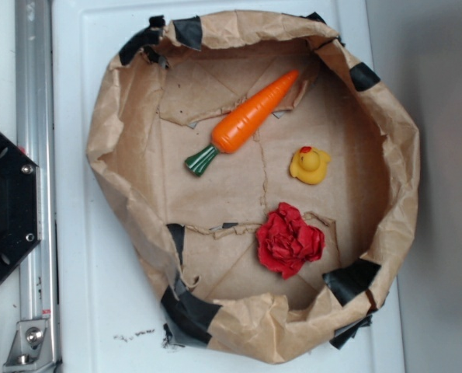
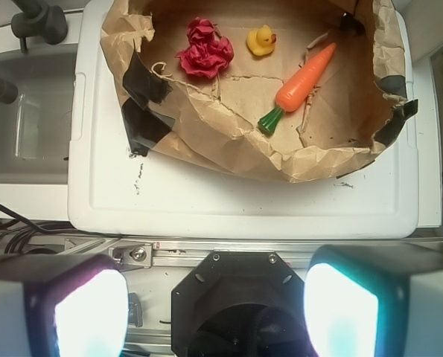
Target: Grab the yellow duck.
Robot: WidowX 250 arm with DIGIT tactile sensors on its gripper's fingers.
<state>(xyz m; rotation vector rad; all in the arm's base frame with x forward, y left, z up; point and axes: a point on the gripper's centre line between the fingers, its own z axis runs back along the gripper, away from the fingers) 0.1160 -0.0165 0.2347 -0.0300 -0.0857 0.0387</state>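
Claw (image 2: 216, 297) spread wide and empty, well back from yellow duck (image 2: 260, 40) sitting upright in paper basin (image 2: 206, 119), straight ahead between red ball (image 2: 204, 53) and carrot (image 2: 299, 83).

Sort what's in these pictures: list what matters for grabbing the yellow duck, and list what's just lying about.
For the job:
- yellow duck, sitting on the floor of the paper bowl, apart from the other toys
- claw, far back from the bowl, fingers spread wide

Just lying about:
- orange carrot
- red ruffled ball
- brown paper bowl holding all three toys
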